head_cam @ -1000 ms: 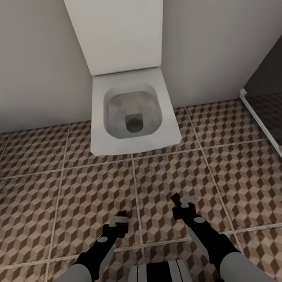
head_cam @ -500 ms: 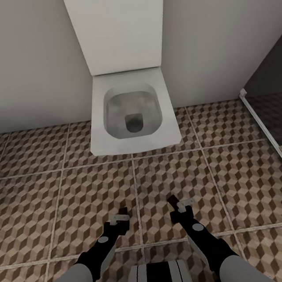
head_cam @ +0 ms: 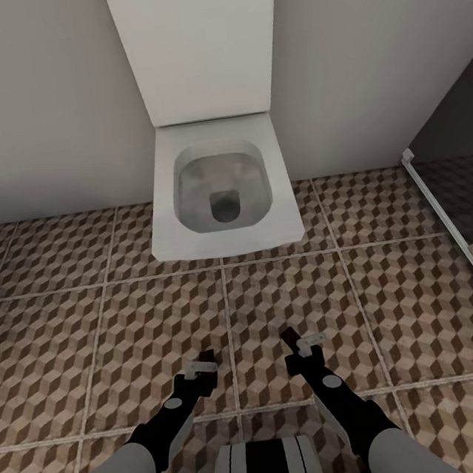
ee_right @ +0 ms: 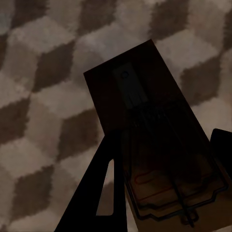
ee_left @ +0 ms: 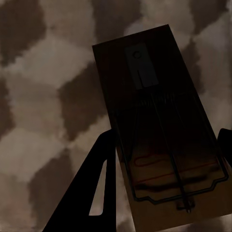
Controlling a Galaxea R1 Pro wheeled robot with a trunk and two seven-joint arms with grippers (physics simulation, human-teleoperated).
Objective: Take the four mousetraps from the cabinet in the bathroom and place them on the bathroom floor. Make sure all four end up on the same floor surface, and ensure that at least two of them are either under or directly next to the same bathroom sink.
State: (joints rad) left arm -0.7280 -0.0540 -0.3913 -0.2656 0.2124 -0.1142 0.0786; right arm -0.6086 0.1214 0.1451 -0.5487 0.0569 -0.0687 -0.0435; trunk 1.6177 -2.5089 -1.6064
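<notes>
While facing a white toilet (head_cam: 222, 193) set against the wall, held both arms low over the bathroom floor (head_cam: 93, 337), side by side and close to the trunk. No sink or cabinet to be seen from the head camera.

On the left: left gripper (head_cam: 201, 366) clamped on a mousetrap (ee_left: 162, 125), one dark finger (ee_left: 94, 193) pressed along the long edge of the wooden base, the other finger at the opposite edge. Long axis of this trap ran straight out from the gripper, along the fingers, with the metal tab at the far end and the wire bar and red printed lines near the palm. Flat face turned toward the wrist camera, patterned tiles behind it, apart from it.

On the right: right gripper (head_cam: 305, 347) likewise closed on a second mousetrap (ee_right: 154, 145), much darker in shadow, held at its long edges, same axis outward from the fingers.

Judged: both traps hung above the tiles, each already in its own gripper, neither arm nearer to a goal. Next move probably turned on finding the sink, then lowering each trap flat to the floor.
</notes>
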